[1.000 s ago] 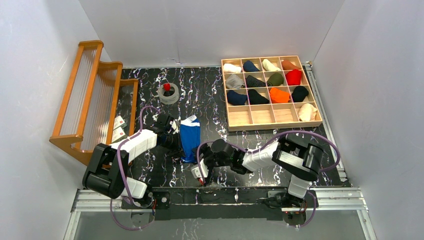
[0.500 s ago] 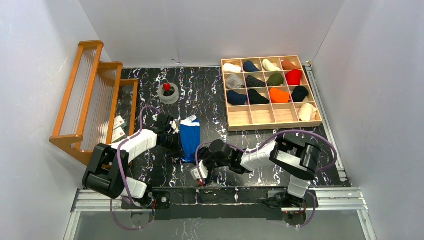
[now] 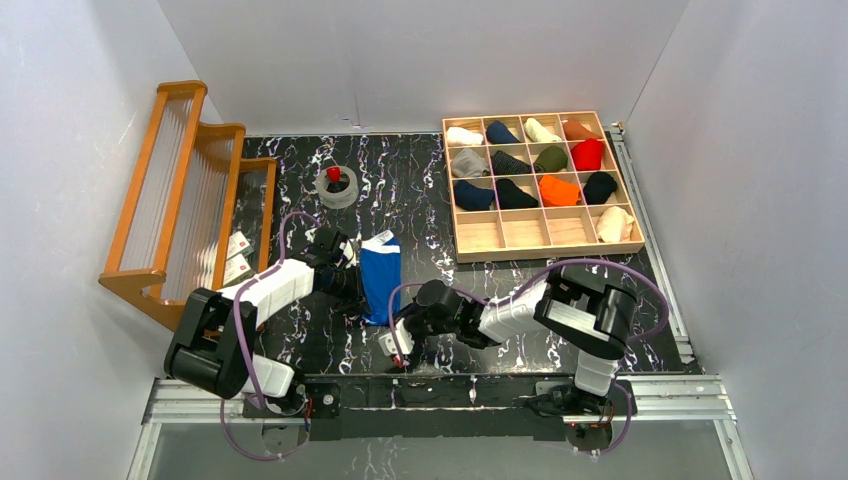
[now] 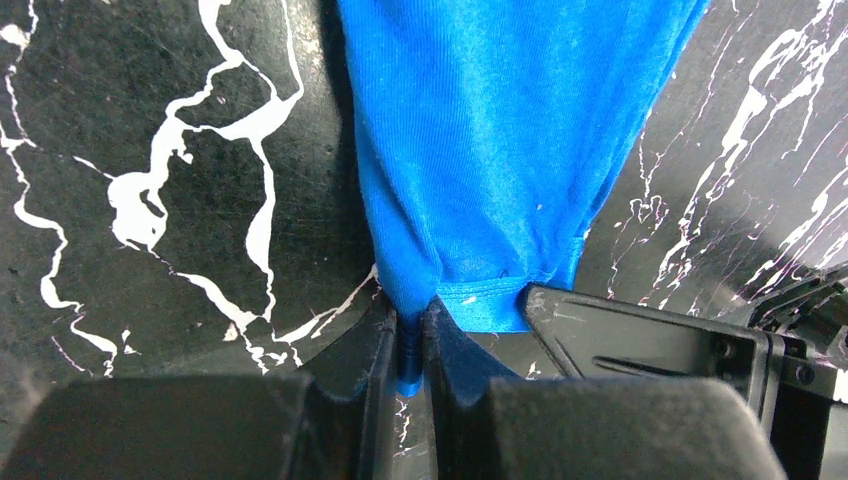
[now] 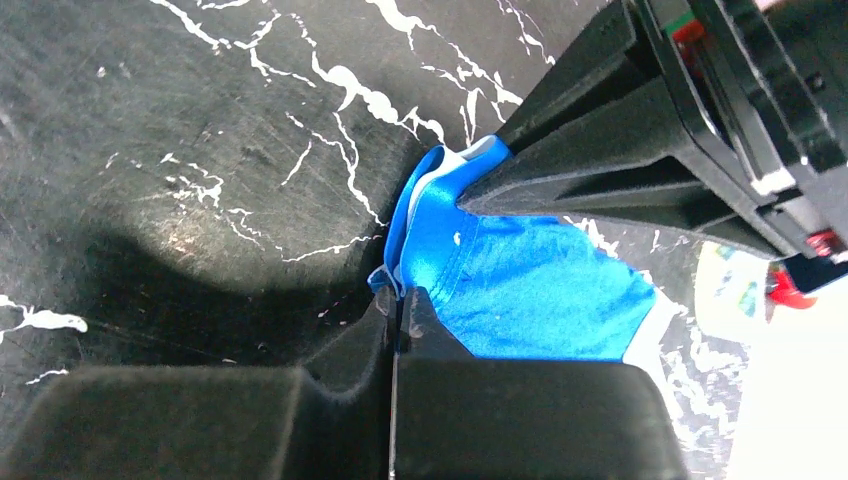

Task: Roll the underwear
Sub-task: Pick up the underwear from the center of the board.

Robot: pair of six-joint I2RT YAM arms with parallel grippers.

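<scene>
The blue underwear (image 3: 380,275) lies folded into a narrow strip on the black marbled table, its white waistband at the far end. My left gripper (image 3: 356,286) comes in from the left and is shut on a pinch of the fabric (image 4: 500,150) near the strip's near end, as the left wrist view (image 4: 410,318) shows. My right gripper (image 3: 388,322) reaches in from the right at the same near end. In the right wrist view its jaws (image 5: 400,303) are shut on the hem corner of the blue underwear (image 5: 530,285), close beside the left gripper's fingers (image 5: 600,160).
A wooden compartment tray (image 3: 540,245) at the back right holds several rolled garments. A wooden rack (image 3: 170,200) stands along the left side, with small cards (image 3: 238,260) beside it. A tape roll with a red piece (image 3: 338,187) sits behind the underwear.
My right gripper has gone from open to shut on the near hem of the blue underwear, and that arm edged slightly left. The left gripper kept its hold without moving.
</scene>
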